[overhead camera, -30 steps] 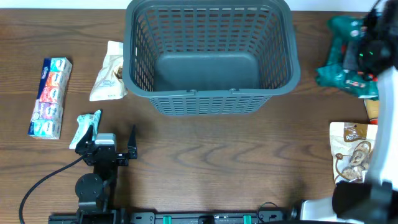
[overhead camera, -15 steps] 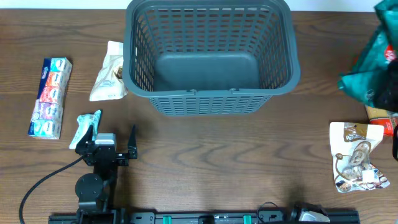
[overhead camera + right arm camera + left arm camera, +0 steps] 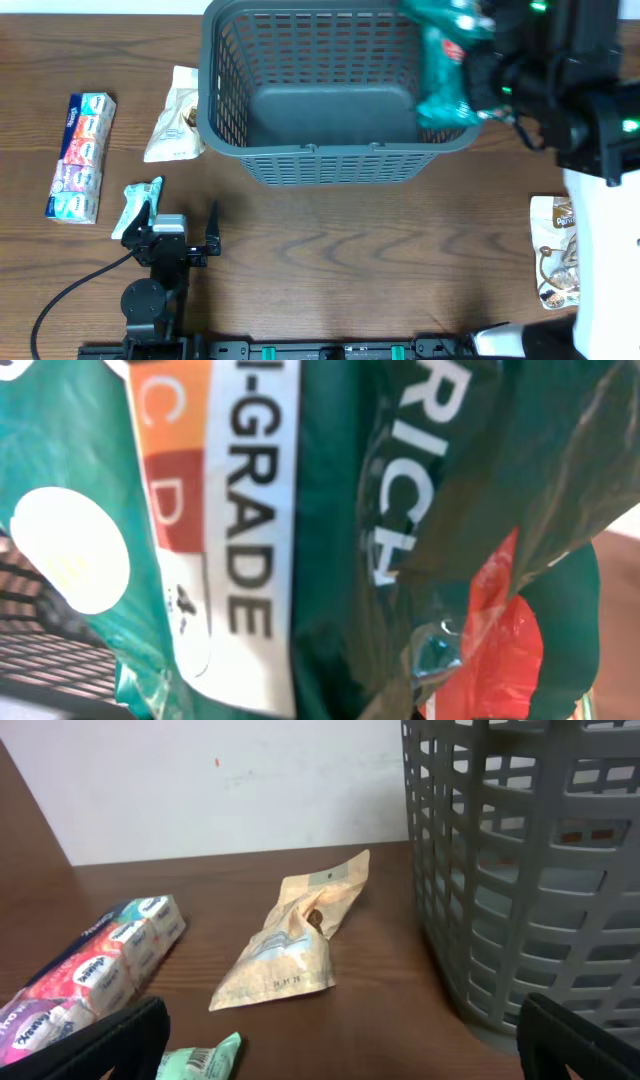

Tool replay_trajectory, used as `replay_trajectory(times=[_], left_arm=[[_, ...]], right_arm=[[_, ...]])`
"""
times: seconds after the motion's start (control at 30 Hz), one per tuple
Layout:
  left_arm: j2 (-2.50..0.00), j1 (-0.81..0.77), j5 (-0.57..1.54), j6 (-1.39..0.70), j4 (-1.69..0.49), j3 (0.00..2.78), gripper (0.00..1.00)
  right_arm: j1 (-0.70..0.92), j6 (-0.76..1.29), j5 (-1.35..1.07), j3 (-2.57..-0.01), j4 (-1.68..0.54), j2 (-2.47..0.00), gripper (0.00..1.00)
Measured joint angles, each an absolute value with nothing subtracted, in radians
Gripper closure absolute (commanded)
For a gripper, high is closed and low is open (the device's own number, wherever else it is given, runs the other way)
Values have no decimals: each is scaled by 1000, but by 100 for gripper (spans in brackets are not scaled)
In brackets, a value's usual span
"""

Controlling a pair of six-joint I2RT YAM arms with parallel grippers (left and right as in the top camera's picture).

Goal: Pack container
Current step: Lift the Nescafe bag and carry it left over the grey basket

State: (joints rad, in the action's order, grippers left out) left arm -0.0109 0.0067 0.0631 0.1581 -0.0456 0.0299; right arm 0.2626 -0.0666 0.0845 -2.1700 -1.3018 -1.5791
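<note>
The right pincer point(image 3: 480, 75) is clamped shut on a green snack bag point(image 3: 445, 55). The bag hangs over the right end of the big grey basket point(image 3: 330, 165), which sits at the far middle of the table with its long side running left to right. The basket's hollow lies just left of this pincer, so I think a small move left comes next. The left pincer point(image 3: 178, 222) is well apart from the basket, jaws wide apart and empty.

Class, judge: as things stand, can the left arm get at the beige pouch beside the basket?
Probably yes. The left gripper is open and empty, bare table lies between it and the beige pouch, and the basket stands off to one side.
</note>
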Motion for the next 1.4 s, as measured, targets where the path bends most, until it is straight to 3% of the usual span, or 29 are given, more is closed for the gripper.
replay_trajectory(times=[0.3, 1.4], left_arm=[[-11, 7, 63, 158, -46, 30, 1], [-11, 7, 63, 158, -46, 30, 1]], right_arm=[[405, -81, 120, -2349, -1324, -1710, 98], [408, -113, 118, -2348, -1387, -2019, 99]])
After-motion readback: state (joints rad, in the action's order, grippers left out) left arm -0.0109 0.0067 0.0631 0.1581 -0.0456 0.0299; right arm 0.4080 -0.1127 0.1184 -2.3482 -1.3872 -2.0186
